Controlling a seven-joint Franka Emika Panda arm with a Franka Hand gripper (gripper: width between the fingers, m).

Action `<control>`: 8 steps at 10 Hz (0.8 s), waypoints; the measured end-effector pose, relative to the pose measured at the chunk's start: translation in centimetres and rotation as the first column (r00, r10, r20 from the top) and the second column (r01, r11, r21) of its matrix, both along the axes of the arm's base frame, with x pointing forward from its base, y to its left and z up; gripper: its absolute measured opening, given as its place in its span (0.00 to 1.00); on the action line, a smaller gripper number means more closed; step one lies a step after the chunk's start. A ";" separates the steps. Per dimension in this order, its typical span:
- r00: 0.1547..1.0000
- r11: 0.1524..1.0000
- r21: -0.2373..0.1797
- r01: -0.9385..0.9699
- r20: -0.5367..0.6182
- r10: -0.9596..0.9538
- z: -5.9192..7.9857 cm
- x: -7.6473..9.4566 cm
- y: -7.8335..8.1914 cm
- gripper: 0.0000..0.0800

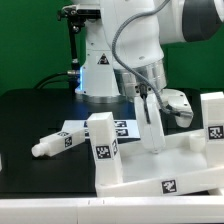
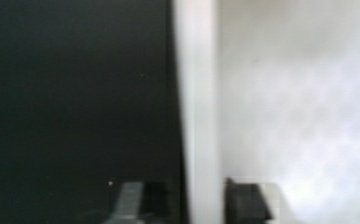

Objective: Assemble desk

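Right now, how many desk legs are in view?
3 for sure: one leg lies at the exterior view's left, one stands at the tabletop's corner, one stands at that view's right edge. A white piece behind the arm is the wrist camera, not a leg.

- A plain green wall (image 1: 30,45) rises behind the hand (image 1: 150,128), evenly lit.
- A matte black flat table (image 1: 30,115) spreads beneath the hand and out to the exterior view's left of it.
- A pale white strip (image 1: 40,212) runs along the table's edge in front of the hand.
- A thin black metal frame (image 1: 70,35) stands behind the hand, toward the exterior view's left.
- The light is soft and even, leaving a faint sheen on the table.
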State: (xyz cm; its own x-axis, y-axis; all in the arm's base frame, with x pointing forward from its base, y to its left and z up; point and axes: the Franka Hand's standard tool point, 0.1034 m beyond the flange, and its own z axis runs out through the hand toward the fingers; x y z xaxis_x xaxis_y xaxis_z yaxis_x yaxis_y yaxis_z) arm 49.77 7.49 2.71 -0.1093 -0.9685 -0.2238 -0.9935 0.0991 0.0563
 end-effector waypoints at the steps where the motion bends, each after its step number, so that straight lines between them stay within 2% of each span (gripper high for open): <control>1: 0.996 0.996 -0.005 -0.093 0.013 0.093 0.3 0.1 -0.3 0.09; 3: 0.957 0.960 -0.018 -0.281 0.070 0.281 1.6 0.8 -1.5 0.07; 4: 0.902 0.903 -0.009 -0.429 0.056 0.429 1.7 0.1 -1.5 0.07; 5: 0.843 0.844 0.008 -0.537 0.049 0.536 1.6 -0.6 -1.6 0.07; 8: 0.743 0.745 0.006 -0.667 0.081 0.664 1.3 -1.1 -2.0 0.07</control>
State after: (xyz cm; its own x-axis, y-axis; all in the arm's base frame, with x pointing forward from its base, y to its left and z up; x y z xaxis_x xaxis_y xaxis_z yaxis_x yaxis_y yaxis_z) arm 48.72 5.50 3.99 0.5772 -0.7812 -0.2379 -0.8075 -0.5894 -0.0238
